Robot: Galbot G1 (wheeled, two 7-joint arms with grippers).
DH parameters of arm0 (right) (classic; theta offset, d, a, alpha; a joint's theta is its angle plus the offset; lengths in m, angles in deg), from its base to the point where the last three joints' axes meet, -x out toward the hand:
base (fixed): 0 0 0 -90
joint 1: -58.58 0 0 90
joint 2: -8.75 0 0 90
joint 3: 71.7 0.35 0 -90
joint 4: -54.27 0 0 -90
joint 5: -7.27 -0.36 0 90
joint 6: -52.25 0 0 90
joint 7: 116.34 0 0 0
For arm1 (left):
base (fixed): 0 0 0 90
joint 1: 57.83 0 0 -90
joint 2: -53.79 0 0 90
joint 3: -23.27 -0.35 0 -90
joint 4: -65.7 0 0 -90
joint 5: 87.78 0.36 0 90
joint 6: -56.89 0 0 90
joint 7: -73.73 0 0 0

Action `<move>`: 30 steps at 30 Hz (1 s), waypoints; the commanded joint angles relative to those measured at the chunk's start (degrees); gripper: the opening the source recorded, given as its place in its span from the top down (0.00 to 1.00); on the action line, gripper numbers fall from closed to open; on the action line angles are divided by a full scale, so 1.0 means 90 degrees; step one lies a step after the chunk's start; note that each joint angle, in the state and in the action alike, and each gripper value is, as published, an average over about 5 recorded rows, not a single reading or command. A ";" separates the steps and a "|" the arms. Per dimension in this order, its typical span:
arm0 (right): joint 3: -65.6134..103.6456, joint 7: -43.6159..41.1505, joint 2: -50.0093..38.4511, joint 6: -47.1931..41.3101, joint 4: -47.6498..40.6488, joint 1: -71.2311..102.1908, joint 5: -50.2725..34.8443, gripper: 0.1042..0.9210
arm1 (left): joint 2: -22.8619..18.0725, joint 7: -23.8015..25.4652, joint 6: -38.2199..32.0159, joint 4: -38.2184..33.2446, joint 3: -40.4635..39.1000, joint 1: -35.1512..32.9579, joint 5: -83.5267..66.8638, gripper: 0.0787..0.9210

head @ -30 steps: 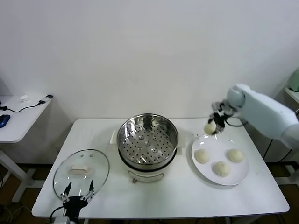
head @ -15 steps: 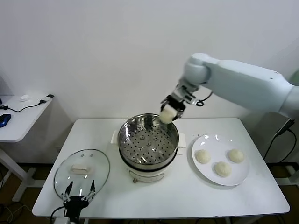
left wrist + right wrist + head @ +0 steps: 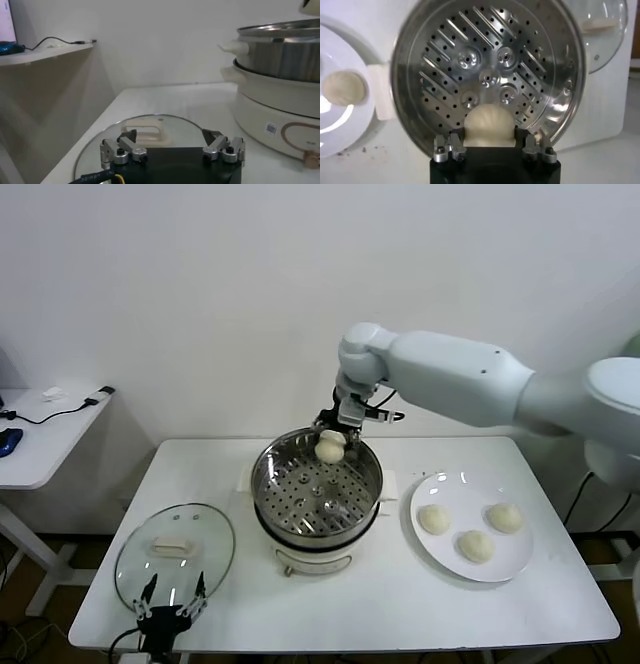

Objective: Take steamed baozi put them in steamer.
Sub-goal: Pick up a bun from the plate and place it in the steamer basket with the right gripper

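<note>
No text or label can be read.

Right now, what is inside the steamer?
Inside the steamer only its perforated tray shows, with no bun lying on it. The right gripper holds one baozi above the far rim, and this bun hides a small part of the tray.

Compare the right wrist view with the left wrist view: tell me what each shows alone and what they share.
Only the right wrist view shows the right end effector shut on a steamed baozi above the perforated tray, plus one baozi on the white plate. Only the left wrist view shows the left end effector, open, above the lid, the steamer's white base from the side, and a side table with a cable. Both show the steamer and the glass lid.
</note>
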 commanded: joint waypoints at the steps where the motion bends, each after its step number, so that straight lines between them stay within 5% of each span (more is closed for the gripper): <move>1: 0.0100 0.0432 0.0614 0.0632 -0.1157 0.0684 0.0593 0.33 | 0.0016 0.0002 0.0001 0.0079 -0.0003 0.0044 0.0004 0.12; 16: 0.0286 0.0464 0.0885 0.0838 -0.1685 0.0873 0.0809 0.32 | 0.0043 -0.0007 -0.0033 0.0189 0.0022 0.0138 -0.0016 0.12; 24: 0.0293 0.0382 0.0838 0.0858 -0.1607 0.0832 0.0553 0.15 | 0.0011 -0.0030 -0.0050 0.0200 -0.0019 0.0117 0.0006 0.12; 30: 0.0330 -0.0219 0.0446 0.0746 -0.0908 0.0184 -0.0218 0.12 | -0.0043 -0.0044 -0.0074 0.0115 -0.0117 0.0026 0.0082 0.12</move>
